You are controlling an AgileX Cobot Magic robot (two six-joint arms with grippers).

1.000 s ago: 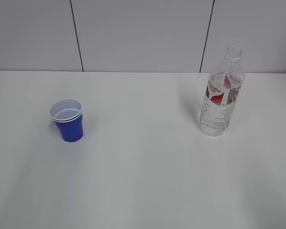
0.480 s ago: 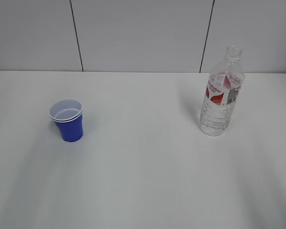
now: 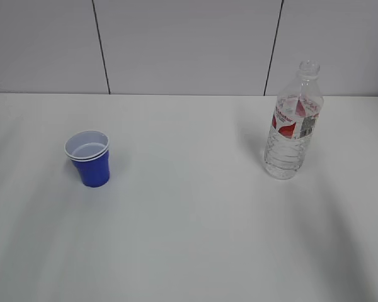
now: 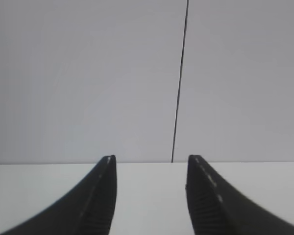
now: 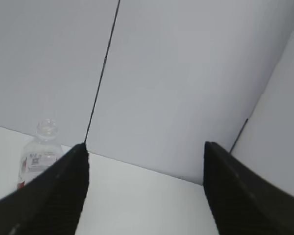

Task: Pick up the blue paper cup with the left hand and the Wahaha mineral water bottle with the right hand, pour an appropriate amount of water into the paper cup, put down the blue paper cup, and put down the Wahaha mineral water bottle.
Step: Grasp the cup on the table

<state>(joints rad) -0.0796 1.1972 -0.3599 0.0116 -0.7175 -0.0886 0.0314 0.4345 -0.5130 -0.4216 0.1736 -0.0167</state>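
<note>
Nothing of the job is done, as far as I can judge: the cup and the bottle both stand untouched on the white table (image 3: 189, 239), and neither of my arms shows in the outside camera.

Nearest to me are my own claws. My left hand (image 4: 149, 196) has its two black fingers standing apart with bare table between them, a middling gap with nothing in it. My right hand (image 5: 144, 191) is spread wider and is empty too.

Farther out on the table, at about nine o'clock from its middle, the blue paper cup (image 3: 90, 160) stands upright, mouth up, white inside; whether it holds any water I cannot tell. My left wrist camera does not show it at all, only tabletop and the grey wall (image 4: 88, 73) with its dark seam.

Well apart from the cup, at about two o'clock, the Wahaha mineral water bottle (image 3: 293, 123) stands upright with no cap that I can see. My right wrist camera catches it (image 5: 39, 152) off at ten o'clock of my fingers, not between them.

All steps remain: both pick-ups, the pour, then both set-downs.
</note>
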